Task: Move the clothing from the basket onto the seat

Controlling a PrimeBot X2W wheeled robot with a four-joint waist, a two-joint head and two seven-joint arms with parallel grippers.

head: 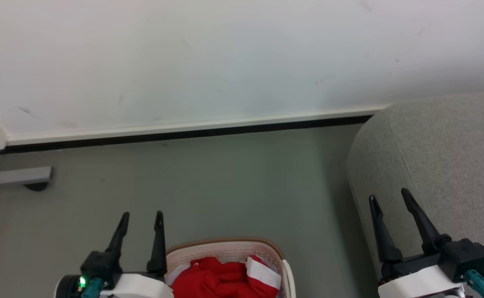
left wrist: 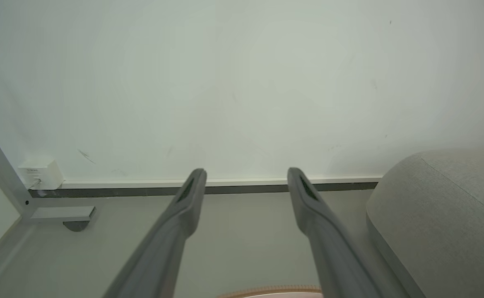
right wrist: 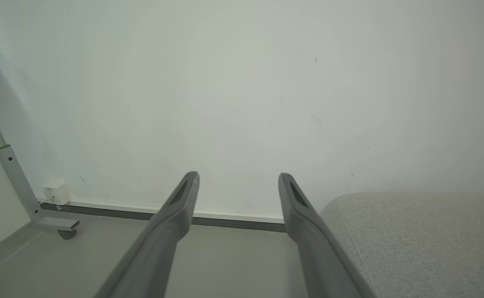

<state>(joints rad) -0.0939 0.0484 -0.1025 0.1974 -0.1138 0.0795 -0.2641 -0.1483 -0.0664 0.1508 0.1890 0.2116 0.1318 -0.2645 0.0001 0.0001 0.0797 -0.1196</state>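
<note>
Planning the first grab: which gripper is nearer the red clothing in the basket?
Left. The left gripper, open, sits right beside the basket holding the clothing; the right gripper, open, is farther off, by the seat.

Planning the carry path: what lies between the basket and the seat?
Only bare grey floor. In the head view, a strip of it separates the basket from the seat, with no object on it.

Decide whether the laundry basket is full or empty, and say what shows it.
Not empty: bunched red-and-white clothing lies inside the laundry basket. How full cannot be told; the head view cuts the basket off.
</note>
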